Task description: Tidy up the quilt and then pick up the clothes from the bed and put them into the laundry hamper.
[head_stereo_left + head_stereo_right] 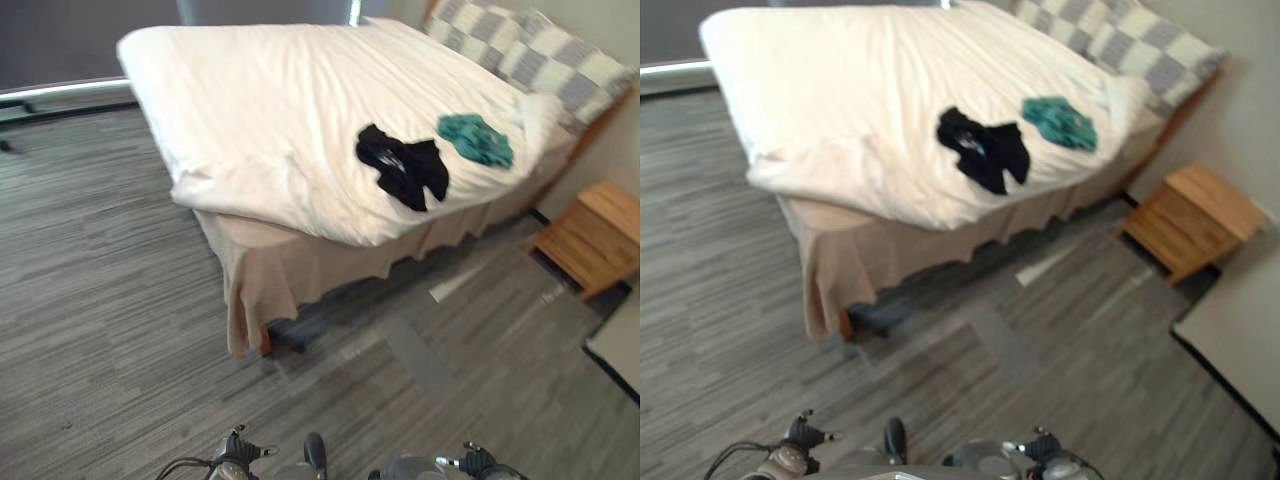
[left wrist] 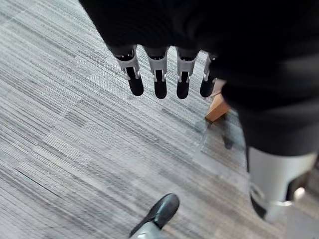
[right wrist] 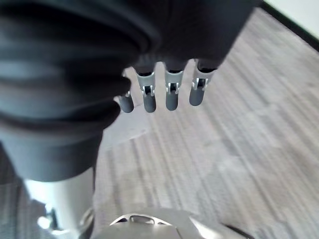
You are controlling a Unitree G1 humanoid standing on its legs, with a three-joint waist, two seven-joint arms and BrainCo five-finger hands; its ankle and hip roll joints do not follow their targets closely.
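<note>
Left eye view: quilt (image 1: 260,110) spread over the bed (image 1: 300,260), bunched and hanging unevenly at the near corner. Black garment (image 1: 402,166) crumpled near the quilt's near edge, teal garment (image 1: 476,138) just beyond it toward the checked pillows (image 1: 530,55). Nightstand (image 1: 592,236) past the bed, by the wall.

Right eye view: same layout; clothes lying apart from each other, not touching.

Left wrist view: left hand (image 2: 158,74) hanging over the floor (image 2: 75,124), fingers straight and apart, holding nothing.

Right wrist view: right hand (image 3: 167,92) likewise over the floor, fingers straight and relaxed, empty.

Judged: quilt soft, bulky, likely to drag; best pinched at the bunched corner hem and pulled flat. Clothes light and limp, likely to slip from a shallow hold; best gathered at the thickest middle fold.
</note>
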